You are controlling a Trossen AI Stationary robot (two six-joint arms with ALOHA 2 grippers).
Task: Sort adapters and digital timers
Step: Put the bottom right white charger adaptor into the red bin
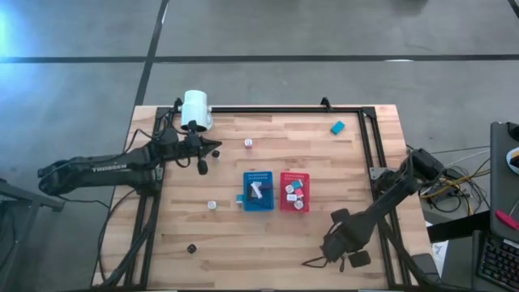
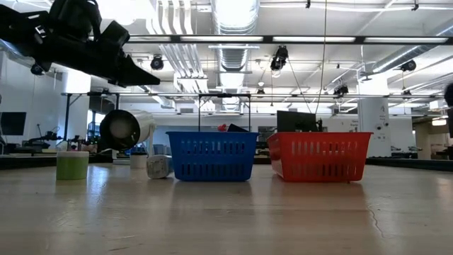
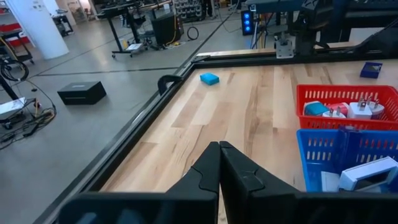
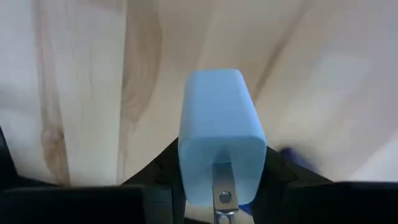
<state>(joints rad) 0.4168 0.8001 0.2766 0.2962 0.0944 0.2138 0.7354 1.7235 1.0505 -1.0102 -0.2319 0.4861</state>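
Two baskets sit mid-desk: one blue basket (image 1: 259, 191) and one red basket (image 1: 294, 191). One white cylinder (image 1: 196, 108) lies at eleven o'clock. Loose on the desk, the high view shows one teal timer (image 1: 337, 126) at one o'clock, two small white adapters (image 1: 248, 143) (image 1: 212, 206) and one dark piece (image 1: 192, 248) at seven o'clock. Pieces inside the baskets cannot be counted surely.

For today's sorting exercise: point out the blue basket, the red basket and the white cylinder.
blue basket (image 2: 212, 157): low view, front wall.
red basket (image 2: 320, 157): low view, front wall.
white cylinder (image 1: 195, 108): high view, its side.
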